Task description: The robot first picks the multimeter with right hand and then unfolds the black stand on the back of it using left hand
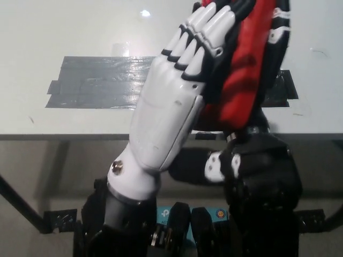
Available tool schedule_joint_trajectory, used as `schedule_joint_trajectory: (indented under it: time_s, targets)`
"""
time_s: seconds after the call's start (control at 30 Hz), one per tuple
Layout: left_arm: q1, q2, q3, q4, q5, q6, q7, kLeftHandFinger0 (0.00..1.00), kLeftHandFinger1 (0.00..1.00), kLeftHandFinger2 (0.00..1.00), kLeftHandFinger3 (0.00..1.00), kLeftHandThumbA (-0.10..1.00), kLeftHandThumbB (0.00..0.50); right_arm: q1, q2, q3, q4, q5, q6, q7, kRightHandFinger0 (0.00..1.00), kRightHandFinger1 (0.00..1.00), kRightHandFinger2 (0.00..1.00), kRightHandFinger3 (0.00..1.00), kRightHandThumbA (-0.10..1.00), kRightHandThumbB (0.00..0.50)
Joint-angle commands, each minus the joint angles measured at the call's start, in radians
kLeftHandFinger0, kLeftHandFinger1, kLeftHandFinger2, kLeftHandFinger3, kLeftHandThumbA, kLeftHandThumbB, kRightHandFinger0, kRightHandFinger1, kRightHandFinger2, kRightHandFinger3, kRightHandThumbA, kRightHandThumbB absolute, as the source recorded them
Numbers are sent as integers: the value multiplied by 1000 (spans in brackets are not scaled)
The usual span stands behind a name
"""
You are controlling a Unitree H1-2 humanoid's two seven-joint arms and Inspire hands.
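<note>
The red multimeter (246, 75) is held up above the table edge, gripped from below by my black right hand (257, 176), and now shows mostly one red side. My white left hand (171, 112) lies flat against the multimeter's left side, its extended fingers (206, 32) covering the back. The black stand is hidden behind those fingers. Whether the left hand grips anything cannot be seen.
A white table (64, 27) fills the upper half, its front edge (53, 136) running across the middle. A grey tape patch (91, 83) is stuck on the table behind the hands. Below the edge lie the floor and a dark table leg (19, 206).
</note>
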Motion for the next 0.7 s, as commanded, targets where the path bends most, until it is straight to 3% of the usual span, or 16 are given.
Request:
schedule_joint_trajectory:
  time_s: [0.0, 0.03, 0.1, 0.17, 0.2, 0.23, 0.27, 0.3, 0.33, 0.37, 0.4, 0.43, 0.53, 0.57, 0.63, 0.67]
  targets:
    - [-34, -3, -13, 25, 48, 27, -12, 1000, 1000, 1000, 1000, 1000, 365, -32, 24, 28, -16, -197, 25, 79, 225, 458, 733, 738, 44, 80]
    - [-33, 0, -14, 30, 52, 26, -10, 1000, 1000, 1000, 1000, 1000, 366, -32, 28, 25, -20, -191, 31, 69, 225, 463, 742, 798, 49, 84]
    - [-30, 3, -16, 34, 70, 25, -5, 1000, 1000, 1000, 1000, 1000, 369, -37, 42, 19, -34, -234, 53, 11, 289, 561, 838, 756, 73, 103]
    - [-23, 3, -19, 33, 83, 25, -3, 1000, 1000, 1000, 1000, 1000, 372, -43, 50, 12, -47, -275, 78, -35, 325, 632, 913, 604, 71, 111]
    - [-16, 2, -23, 30, 88, 25, -3, 1000, 1000, 1000, 1000, 1000, 381, -46, 56, 5, -57, -271, 84, -47, 332, 650, 937, 640, 97, 95]
    - [-7, 1, -28, 28, 94, 20, -1, 1000, 1000, 1000, 1000, 1000, 390, -49, 67, -2, -66, -283, 87, -67, 391, 695, 987, 793, 125, 85]
    - [5, 1, -37, 24, 104, 11, 3, 1000, 1000, 1000, 1000, 1000, 398, -56, 72, 0, -72, -329, 88, -100, 498, 779, 1000, 796, 135, 78]
    - [8, 1, -41, 23, 109, 8, 5, 1000, 1000, 1000, 1000, 1000, 400, -59, 72, 2, -74, -348, 89, -113, 424, 635, 831, 762, 128, 75]
    - [12, 0, -48, 19, 121, -1, 10, 1000, 1000, 1000, 1000, 1000, 408, -74, 71, -8, -79, -374, 121, -109, 425, 604, 781, 650, 173, 71]
    - [19, 1, -54, 20, 128, -9, 17, 1000, 1000, 1000, 1000, 1000, 408, -84, 72, -15, -85, -391, 138, -132, 350, 456, 548, 619, 175, 69]
    - [22, 1, -57, 19, 129, -10, 18, 1000, 1000, 1000, 1000, 1000, 413, -87, 72, -16, -86, -401, 139, -132, 415, 534, 630, 706, 168, 39]
    - [36, 1, -68, 16, 134, -17, 21, 1000, 1000, 1000, 1000, 1000, 414, -111, 70, -32, -75, -409, 133, -124, 553, 646, 712, 836, 153, 37]
    - [62, -6, -85, 14, 155, -18, 31, 1000, 1000, 1000, 1000, 1000, 416, -150, 69, -67, -58, -349, 113, -84, 394, 454, 540, 889, 134, 0]
    - [76, -10, -94, 18, 156, -20, 39, 1000, 1000, 1000, 1000, 1000, 418, -169, 71, -84, -61, -303, 119, -96, 111, 158, 246, 554, 207, 63]
    - [92, -15, -100, 22, 157, -25, 52, 1000, 1000, 1000, 1000, 1000, 420, -189, 72, -100, -53, -286, 117, -106, 1, 13, 210, 438, 204, 1]
    - [110, -24, -112, 28, 163, -31, 68, 1000, 1000, 1000, 1000, 1000, 418, -195, 67, -118, -47, -234, 120, -65, 0, 1, 229, 460, 249, 9]
